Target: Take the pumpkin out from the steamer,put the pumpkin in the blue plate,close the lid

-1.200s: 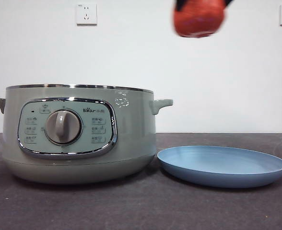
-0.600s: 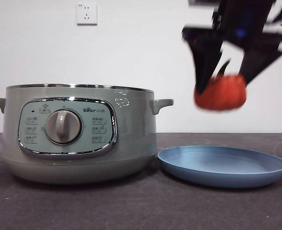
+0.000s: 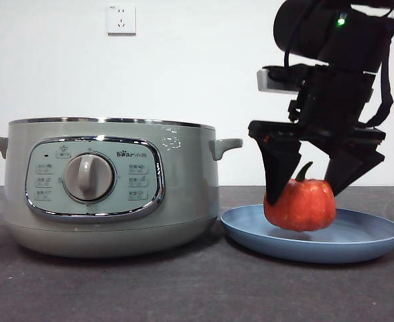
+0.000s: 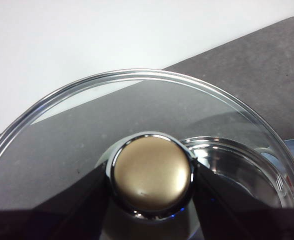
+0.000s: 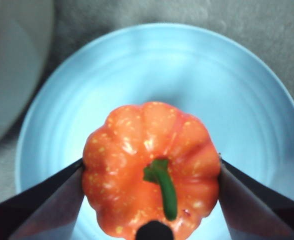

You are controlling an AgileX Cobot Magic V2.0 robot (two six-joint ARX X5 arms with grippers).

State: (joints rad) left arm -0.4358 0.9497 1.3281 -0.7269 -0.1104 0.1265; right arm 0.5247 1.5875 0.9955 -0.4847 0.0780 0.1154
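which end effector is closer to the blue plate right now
Right. The right end effector hangs over the blue plate, clamped on the pumpkin. The left end effector holds the lid elsewhere.

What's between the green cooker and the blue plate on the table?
Nothing: in the front view, only a narrow strip of bare dark table separates the steamer from the blue plate.

You see a dark grey tabletop [image 3: 116, 288], a plain white wall [image 3: 197, 80] behind it, and a white wall socket [image 3: 120, 19] mounted high up.
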